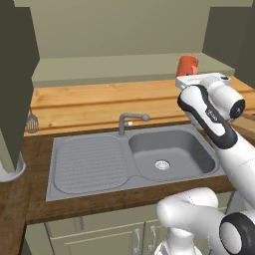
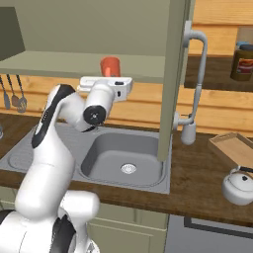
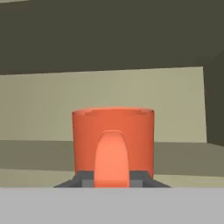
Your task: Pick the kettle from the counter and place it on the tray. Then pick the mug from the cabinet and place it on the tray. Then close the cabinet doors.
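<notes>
Orange-red is what you meet first in the hand view: the mug [image 3: 113, 146] is held upright at the front edge of the pale green cabinet shelf [image 3: 39, 122], its handle [image 3: 112, 157] turned straight toward you at 6 o'clock, with the gripper [image 3: 112, 180] at its base. You can see the two dark finger tips [image 3: 85, 179] pressed in on either side of the handle's foot, so the jaws are closed on the mug's handle. From the left base view you find the mug [image 1: 188, 65] at about 1 o'clock, in the grip of the white hand, above the long dark wood-grain counter [image 1: 20, 199]. Your arm reaches up over the steel sink [image 1: 164, 154], whose faucet [image 1: 128, 121] stands at the basin's back edge. From the right base view the mug [image 2: 110, 66] sits at 12 o'clock, and an open cabinet door [image 2: 173, 74] with its curved silver bar handle [image 2: 195, 84] hangs edge-on to the right of it. Out at 4 o'clock the silver-grey kettle [image 2: 238, 187] stands upright on the counter, just beside the light-wood tray [image 2: 234, 148], which looks tilted; you cannot tell whether the two touch. A dark labelled jar [image 2: 243, 62] stands at 2 o'clock.
</notes>
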